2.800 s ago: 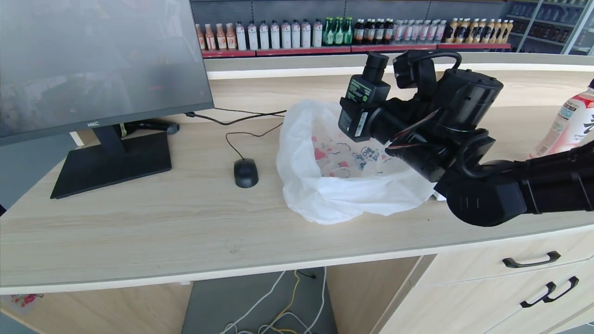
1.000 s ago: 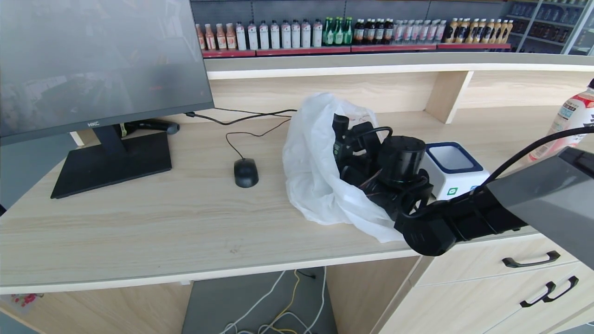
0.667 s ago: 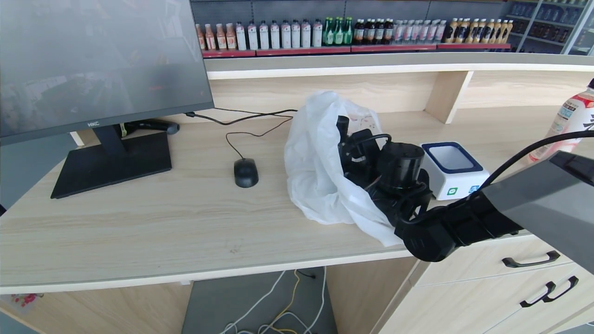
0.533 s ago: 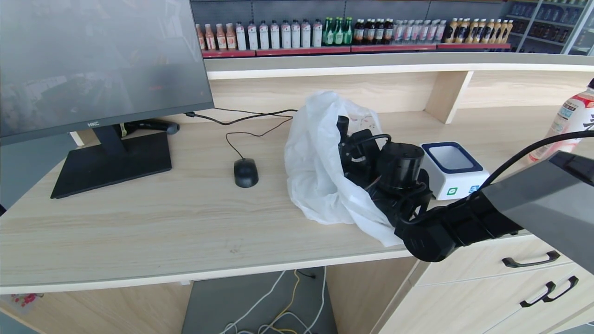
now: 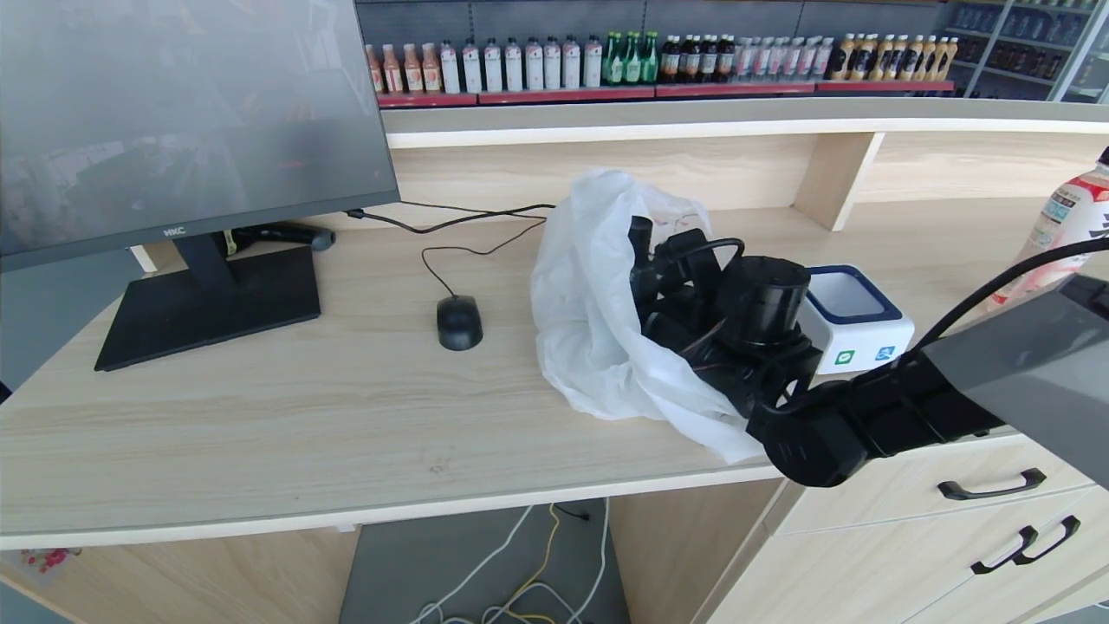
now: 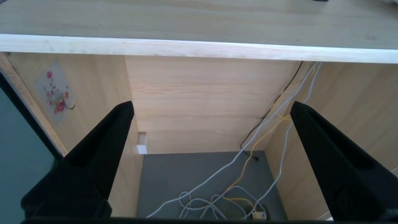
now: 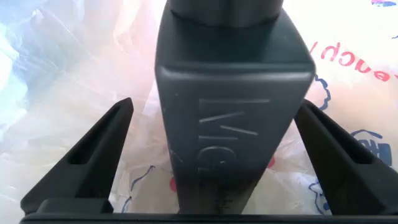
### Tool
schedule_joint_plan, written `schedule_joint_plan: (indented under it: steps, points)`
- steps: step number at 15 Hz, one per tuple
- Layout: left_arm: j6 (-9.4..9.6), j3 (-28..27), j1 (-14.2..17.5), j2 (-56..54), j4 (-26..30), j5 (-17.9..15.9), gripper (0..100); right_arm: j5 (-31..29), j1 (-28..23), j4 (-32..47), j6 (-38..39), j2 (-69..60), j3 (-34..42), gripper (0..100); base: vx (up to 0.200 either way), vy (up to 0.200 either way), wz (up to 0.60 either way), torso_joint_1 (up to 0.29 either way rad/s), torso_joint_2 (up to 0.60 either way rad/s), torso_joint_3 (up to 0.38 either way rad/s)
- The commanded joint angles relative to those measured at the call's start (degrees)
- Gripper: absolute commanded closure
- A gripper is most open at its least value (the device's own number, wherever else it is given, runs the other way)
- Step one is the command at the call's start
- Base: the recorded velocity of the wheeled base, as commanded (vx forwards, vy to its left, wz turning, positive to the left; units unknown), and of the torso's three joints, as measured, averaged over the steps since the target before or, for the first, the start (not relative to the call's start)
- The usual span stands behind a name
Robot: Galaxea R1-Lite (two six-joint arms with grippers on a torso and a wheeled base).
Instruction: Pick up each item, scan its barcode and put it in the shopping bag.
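1. Right gripper (image 7: 212,107) is deep in the shopping bag (image 5: 589,329), jaws spread wide, and the black bottle (image 7: 230,124) sits between them with nothing clamped on it!
2. One finger (image 7: 93,162) stands clearly off the bottle's side with white plastic showing in the gap. The other finger runs just beside the bottle, and I cannot tell whether it touches.
3. From the head view, the bottle's dark cap pokes up at the bag's mouth, with the right wrist just behind it.
4. That bag is white with printed red and blue marks, slumped on the wooden counter (image 5: 346,407) between the mouse (image 5: 458,322) and the white, blue-rimmed scanner (image 5: 853,316).
5. Left gripper (image 6: 211,109) hangs low in front of the counter's edge, jaws wide apart and holding nothing, with loose cables (image 6: 249,180) on the floor under the counter beyond it.
6. Over on the far right edge stands a pink-labelled bottle (image 5: 1061,234), well apart from the bag.
7. At the left, the monitor (image 5: 173,113) stands on its black base, and rows of bottles line the back shelf (image 5: 658,56).
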Motion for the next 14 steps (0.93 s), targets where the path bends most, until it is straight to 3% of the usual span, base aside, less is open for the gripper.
schedule_joint_plan:
  steps: [1,14]
  points:
    - [-0.02,0.0,0.0,0.0,0.0,0.0,0,0.0,0.1,-0.1,-0.1,-2.8,-0.1,0,0.0,0.0,0.0,0.0,0.0,0.0]
    - [-0.02,0.0,0.0,0.0,0.0,0.0,0,-0.1,-0.6,3.7,-0.3,-8.6,0.3,0,0.0,0.0,0.0,0.0,0.0,0.0]
